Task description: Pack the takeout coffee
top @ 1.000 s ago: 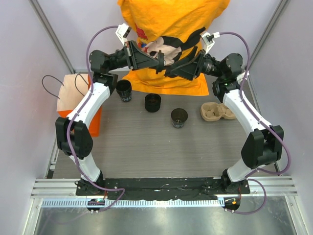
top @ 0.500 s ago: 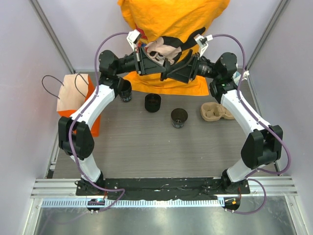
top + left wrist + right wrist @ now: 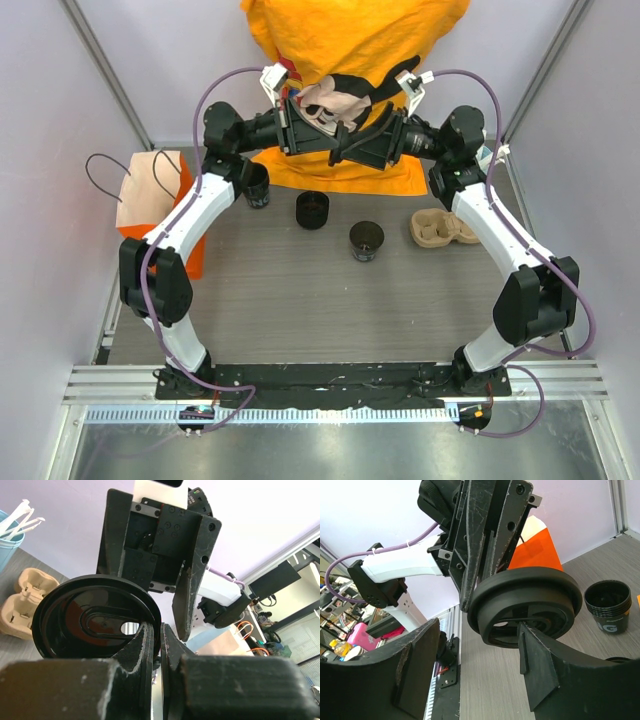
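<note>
A round black lid [image 3: 95, 615] is pinched by its rim in my left gripper [image 3: 156, 627], which is raised high over the back of the table [image 3: 330, 140]. My right gripper [image 3: 348, 152] faces it tip to tip. In the right wrist view its jaws [image 3: 477, 630] stand open with the lid [image 3: 525, 600] between them, one finger [image 3: 540, 670] just in front of the lid. A small black cup [image 3: 366, 241] stands open, with no lid on it, mid table. The orange paper bag [image 3: 160, 205] stands at the left edge.
A black cup with white print [image 3: 255, 187] and a short black round stack [image 3: 312, 209] stand at the back. A cardboard cup carrier [image 3: 445, 228] lies at the right. An orange cloth hangs at the back of the table.
Over the last second both grippers moved slightly lower, still tip to tip above the back of the table, the left carrying the lid. Little has moved in the last half second.
</note>
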`<state>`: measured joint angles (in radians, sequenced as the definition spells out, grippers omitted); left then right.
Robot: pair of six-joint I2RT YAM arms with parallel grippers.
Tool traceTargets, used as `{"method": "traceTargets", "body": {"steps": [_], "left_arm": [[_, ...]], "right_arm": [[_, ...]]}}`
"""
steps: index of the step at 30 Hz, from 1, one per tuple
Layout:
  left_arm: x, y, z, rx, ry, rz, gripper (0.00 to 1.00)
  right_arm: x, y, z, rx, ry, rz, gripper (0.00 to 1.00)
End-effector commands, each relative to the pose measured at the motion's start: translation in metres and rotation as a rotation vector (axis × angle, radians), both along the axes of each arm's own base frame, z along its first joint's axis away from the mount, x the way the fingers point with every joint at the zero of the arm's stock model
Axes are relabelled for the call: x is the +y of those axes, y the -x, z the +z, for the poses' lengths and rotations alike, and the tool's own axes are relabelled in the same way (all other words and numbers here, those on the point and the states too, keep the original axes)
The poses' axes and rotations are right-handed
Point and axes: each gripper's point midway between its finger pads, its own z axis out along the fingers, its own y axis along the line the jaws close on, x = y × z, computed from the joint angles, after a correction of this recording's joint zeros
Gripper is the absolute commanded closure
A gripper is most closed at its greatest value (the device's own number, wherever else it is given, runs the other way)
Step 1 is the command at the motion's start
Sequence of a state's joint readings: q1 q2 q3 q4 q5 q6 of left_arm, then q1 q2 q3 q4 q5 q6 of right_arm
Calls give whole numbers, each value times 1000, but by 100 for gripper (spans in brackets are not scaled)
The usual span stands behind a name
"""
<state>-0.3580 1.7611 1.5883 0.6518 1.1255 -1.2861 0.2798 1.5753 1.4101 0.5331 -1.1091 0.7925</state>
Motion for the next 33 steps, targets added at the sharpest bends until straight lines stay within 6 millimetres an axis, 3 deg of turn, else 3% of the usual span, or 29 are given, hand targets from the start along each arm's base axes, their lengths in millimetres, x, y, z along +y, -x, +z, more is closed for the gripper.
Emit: {"method": "traceTargets", "body": {"steps": [1, 11, 14, 25, 33], "left_arm": [[-1, -3, -5, -28, -6, 10, 100], [-2, -3, -3, -33, -3, 13, 100], [-1, -3, -2, -32, 2, 14, 100], [-4, -1, 0, -26, 11, 4, 100], [-7, 2, 2, -25, 16, -7, 99]], "right_arm": [[-4, 29, 42, -132, -44, 30, 33], [-5, 34, 46, -121, -86, 53, 47], [-4, 31, 43, -116, -94, 51, 55], [4, 23, 37, -96, -94, 57, 59], [10, 18, 31, -80, -86, 57, 69]]}}
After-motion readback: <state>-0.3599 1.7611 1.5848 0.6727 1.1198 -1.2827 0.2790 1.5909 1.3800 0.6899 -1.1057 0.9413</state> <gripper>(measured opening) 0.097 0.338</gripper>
